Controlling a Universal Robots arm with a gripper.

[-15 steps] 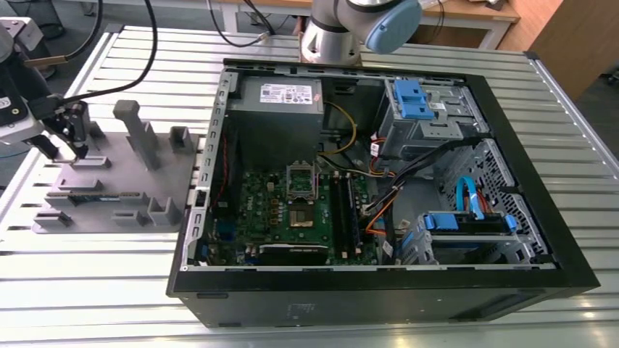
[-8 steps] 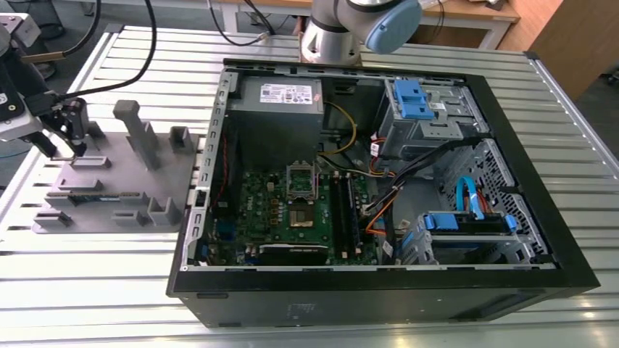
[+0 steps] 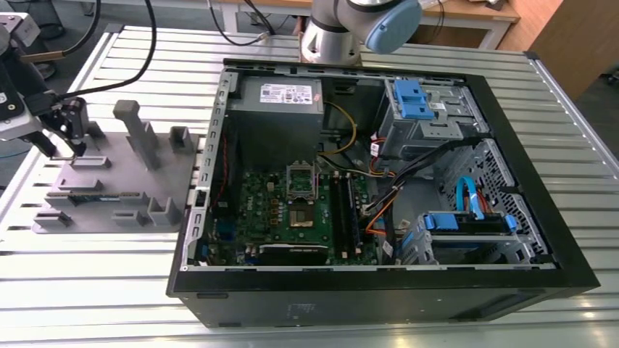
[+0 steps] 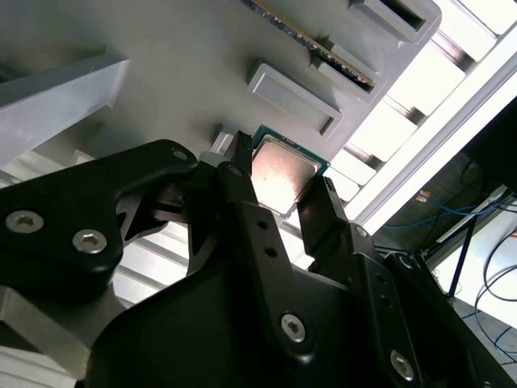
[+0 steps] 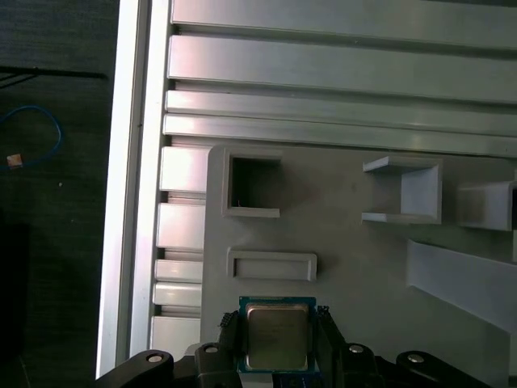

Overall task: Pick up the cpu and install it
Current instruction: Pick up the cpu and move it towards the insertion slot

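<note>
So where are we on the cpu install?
Nothing is installed yet. In hand: the pincer holds the cpu above the edge of the grey fixture tray. Left: the carry to the socket and the install, as the motherboard socket in the open case looks unfilled.
</note>
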